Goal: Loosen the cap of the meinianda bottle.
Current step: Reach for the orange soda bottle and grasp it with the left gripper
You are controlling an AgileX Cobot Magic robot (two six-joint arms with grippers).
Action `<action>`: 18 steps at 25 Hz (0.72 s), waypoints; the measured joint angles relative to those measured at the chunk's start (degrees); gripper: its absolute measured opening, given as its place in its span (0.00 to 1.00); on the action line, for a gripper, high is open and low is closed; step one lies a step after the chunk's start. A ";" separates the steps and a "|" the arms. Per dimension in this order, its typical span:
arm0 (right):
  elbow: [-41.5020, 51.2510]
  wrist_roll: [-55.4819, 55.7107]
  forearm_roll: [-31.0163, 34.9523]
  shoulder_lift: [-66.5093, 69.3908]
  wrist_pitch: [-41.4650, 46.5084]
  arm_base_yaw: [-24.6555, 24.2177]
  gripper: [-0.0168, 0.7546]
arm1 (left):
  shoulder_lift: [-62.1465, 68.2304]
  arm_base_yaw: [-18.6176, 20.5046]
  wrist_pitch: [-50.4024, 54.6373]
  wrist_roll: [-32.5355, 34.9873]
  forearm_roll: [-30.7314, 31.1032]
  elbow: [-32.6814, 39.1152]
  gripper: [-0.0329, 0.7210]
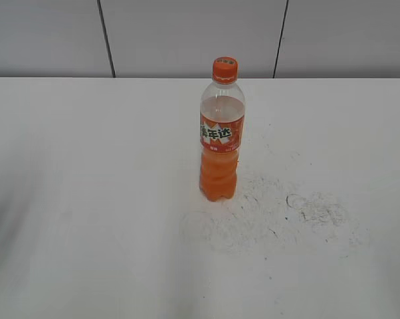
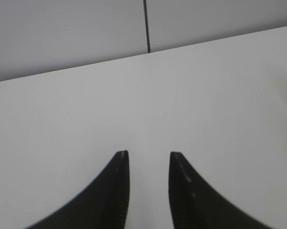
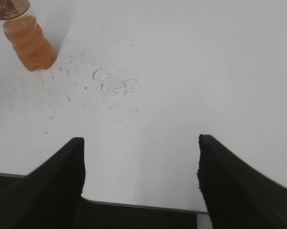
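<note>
The meinianda bottle [image 1: 219, 139] stands upright near the middle of the white table, with orange drink, an orange label and white characters. Its orange cap [image 1: 224, 69] sits on top. The bottle's lower part also shows at the top left of the right wrist view [image 3: 29, 40]. My left gripper [image 2: 148, 155] is open and empty over bare table; the bottle is out of its view. My right gripper [image 3: 141, 140] is wide open and empty near the table's front edge, well short of the bottle. Neither gripper shows in the exterior view.
The white table [image 1: 87, 199] has a patch of grey scuff marks [image 1: 280, 209] just right of and in front of the bottle. A grey panelled wall [image 1: 187, 33] runs behind the far edge. The table's front edge [image 3: 143, 206] lies under my right gripper.
</note>
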 joint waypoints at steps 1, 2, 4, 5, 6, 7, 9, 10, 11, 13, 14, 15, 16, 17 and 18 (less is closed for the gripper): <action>0.01 0.00 0.00 0.00 0.00 0.00 0.73 | 3.23 -1.36 -4.02 0.07 0.00 0.27 0.36; 0.01 0.00 0.00 0.00 0.00 0.00 0.73 | 7.45 -2.71 -7.34 0.07 -0.34 0.31 0.36; 0.08 0.00 0.00 0.00 0.00 0.00 0.73 | 12.98 -5.14 -13.46 0.07 -0.27 0.40 0.36; 0.08 0.00 0.00 0.00 0.00 0.00 0.73 | 15.97 -6.41 -17.04 0.07 -0.27 0.40 0.36; 0.08 0.00 0.07 0.00 0.00 0.00 0.73 | 19.05 -7.53 -20.43 0.07 -0.22 0.40 0.36; 0.08 0.00 0.11 0.00 0.00 0.00 0.73 | 21.62 -8.27 -23.06 0.07 -0.01 0.40 0.36; 0.08 0.00 0.11 0.00 0.00 0.00 0.73 | 27.69 -9.20 -29.17 -0.89 1.09 0.40 0.36; 0.08 0.00 0.11 0.00 0.00 0.00 0.73 | 30.11 -9.38 -32.26 -1.84 1.79 0.40 0.36; 0.08 0.00 0.11 0.00 0.00 0.00 0.73 | 32.92 -9.38 -34.98 -3.54 2.64 0.40 0.36; 0.08 0.00 0.11 0.00 0.00 0.00 0.73 | 38.15 -9.38 -41.80 -7.69 5.64 0.40 0.36; 0.08 0.00 0.11 0.00 0.00 0.00 0.73 | 40.24 -9.38 -44.48 -9.47 8.46 0.34 0.36; 0.08 0.00 0.13 0.00 0.00 -0.05 0.73 | 42.79 -9.32 -47.18 -11.76 11.19 0.14 0.36; 0.08 0.00 0.13 0.00 0.00 -0.05 0.73 | 45.32 -9.10 -49.20 -14.19 13.70 -0.43 0.36; 0.08 0.00 0.13 0.00 0.00 -0.05 0.73 | 47.44 -8.73 -50.78 -15.98 17.10 -1.31 0.36; 0.08 0.00 0.13 0.00 0.00 -0.05 0.73 | 49.85 -8.38 -51.81 -18.72 20.96 -2.14 0.36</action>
